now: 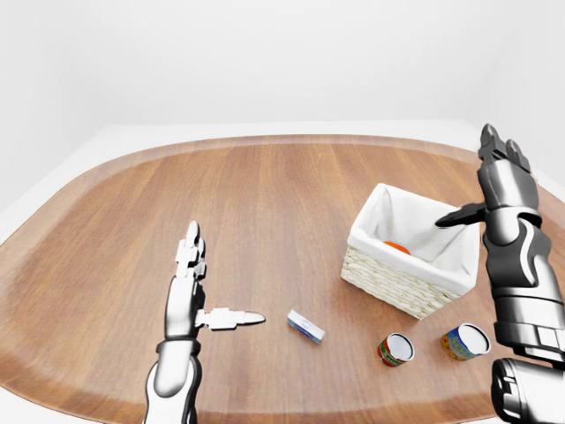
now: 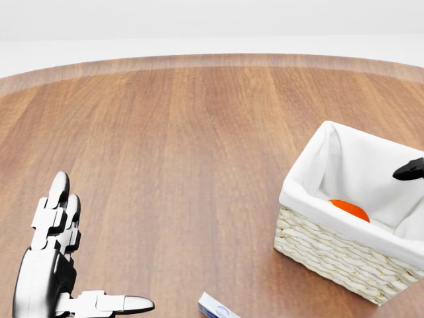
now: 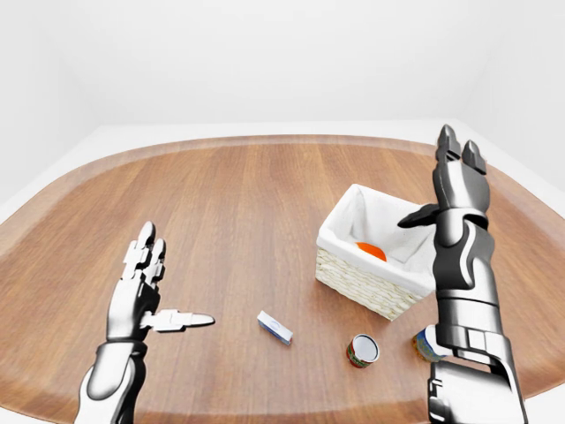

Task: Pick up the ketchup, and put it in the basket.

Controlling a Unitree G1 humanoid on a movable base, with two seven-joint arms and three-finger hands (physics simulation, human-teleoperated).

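Note:
The ketchup (image 2: 349, 210) lies inside the white-lined wicker basket (image 2: 331, 255), only its orange end showing above the near rim. In the left-eye view my right hand (image 1: 494, 181) is open, fingers pointing up, raised above the basket's (image 1: 402, 284) right side and holding nothing. Only its thumb tip (image 2: 409, 169) shows in the head view. My left hand (image 1: 205, 283) is open over the wooden table (image 1: 115, 221), far left of the basket, palm flat with the thumb pointing right.
A small blue-and-white box (image 1: 305, 326) lies on the table between my left hand and the basket. Two cans (image 1: 395, 349) (image 1: 464, 341) stand below the basket in the left-eye view. The round table's edge curves along the top.

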